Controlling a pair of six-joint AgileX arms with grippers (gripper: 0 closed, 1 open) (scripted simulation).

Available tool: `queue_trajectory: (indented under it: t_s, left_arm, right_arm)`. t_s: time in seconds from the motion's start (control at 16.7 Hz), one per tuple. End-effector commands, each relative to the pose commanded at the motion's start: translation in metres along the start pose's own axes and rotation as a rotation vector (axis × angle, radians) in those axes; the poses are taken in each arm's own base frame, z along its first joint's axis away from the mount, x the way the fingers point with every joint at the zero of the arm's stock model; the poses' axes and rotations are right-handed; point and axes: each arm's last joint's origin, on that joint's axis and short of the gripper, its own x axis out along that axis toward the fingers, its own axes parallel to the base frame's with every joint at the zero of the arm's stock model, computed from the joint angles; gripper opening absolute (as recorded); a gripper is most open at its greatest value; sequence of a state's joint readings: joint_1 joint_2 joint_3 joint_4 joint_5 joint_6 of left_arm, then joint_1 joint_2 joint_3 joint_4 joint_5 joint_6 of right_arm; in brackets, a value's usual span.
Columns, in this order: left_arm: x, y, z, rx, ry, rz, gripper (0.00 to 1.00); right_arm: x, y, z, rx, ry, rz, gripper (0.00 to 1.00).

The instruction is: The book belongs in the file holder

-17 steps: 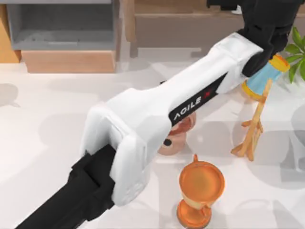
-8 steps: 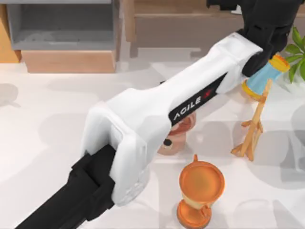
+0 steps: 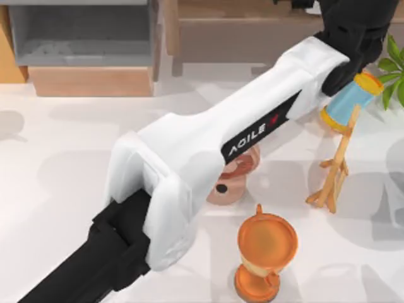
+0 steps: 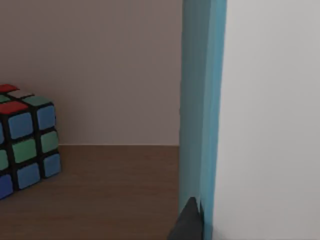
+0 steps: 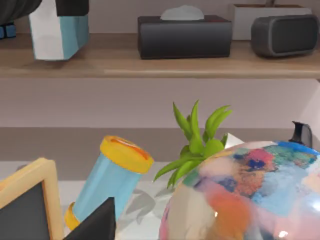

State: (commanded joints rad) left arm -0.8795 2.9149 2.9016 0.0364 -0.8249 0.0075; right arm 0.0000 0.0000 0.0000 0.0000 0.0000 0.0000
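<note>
left arm [image 3: 208, 158] is stretched across the bench to the far right, over the brown shelf [image 5: 160, 62] | book [image 4: 202, 115] is seen upright, close to the left wrist camera, on the shelf beside a colour cube [image 4: 25, 140] | left fingers: grip cannot be told | file holder [image 3: 82, 38] sits far left, well apart from the book

File holder [image 3: 82, 47] at far left of tabletop [image 3: 50, 189], long shelf [image 3: 252, 31] to its right along far edge. Left arm [image 3: 208, 164] crosses diagonally from near left to far right. Book [image 5: 57, 30] upright on shelf, left of tissue box [image 5: 184, 36] and speaker [image 5: 285, 34]. Cube [image 4: 27, 140] on shelf beside book. Goblet [image 3: 265, 252] near centre-right.
</note>
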Motion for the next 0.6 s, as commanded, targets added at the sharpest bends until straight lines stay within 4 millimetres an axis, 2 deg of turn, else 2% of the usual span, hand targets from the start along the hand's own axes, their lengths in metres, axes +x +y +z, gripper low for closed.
queue_trajectory:
  t_s: [0.3, 0.6]
  left_arm:
    - [0.0, -0.001, -0.003, 0.01, 0.004, -0.001, 0.0]
    - [-0.01, -0.002, 0.011, 0.135, 0.024, -0.05, 0.0]
  right_arm:
    - [0.0, 0.0, 0.0, 0.0, 0.0, 0.0, 1.0]
    - [0.0, 0.0, 0.0, 0.0, 0.0, 0.0, 1.0]
